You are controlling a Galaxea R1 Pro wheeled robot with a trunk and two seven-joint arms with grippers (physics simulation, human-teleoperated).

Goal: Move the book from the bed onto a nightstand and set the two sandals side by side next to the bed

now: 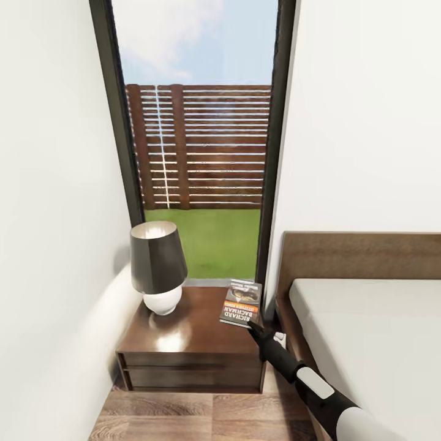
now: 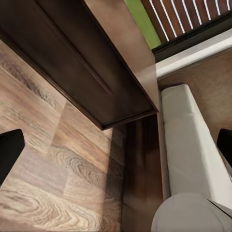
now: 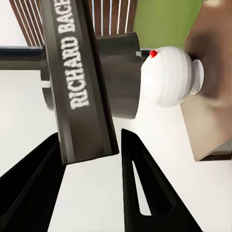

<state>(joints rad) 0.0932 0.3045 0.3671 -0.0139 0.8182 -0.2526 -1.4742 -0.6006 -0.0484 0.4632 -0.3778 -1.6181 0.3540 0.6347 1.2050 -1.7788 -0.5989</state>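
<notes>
Head view: my right gripper [image 1: 252,326] pinches the book [image 1: 241,302] over the nightstand [image 1: 190,343], right of the lamp [image 1: 158,265], beside the bed [image 1: 367,324]. Left wrist view: the nightstand's drawer front [image 2: 82,67] above plank floor [image 2: 53,169]; I cannot tell the left fingers' spread. Right wrist view: fingers [image 3: 140,188] flank the book's spine [image 3: 79,82].
</notes>
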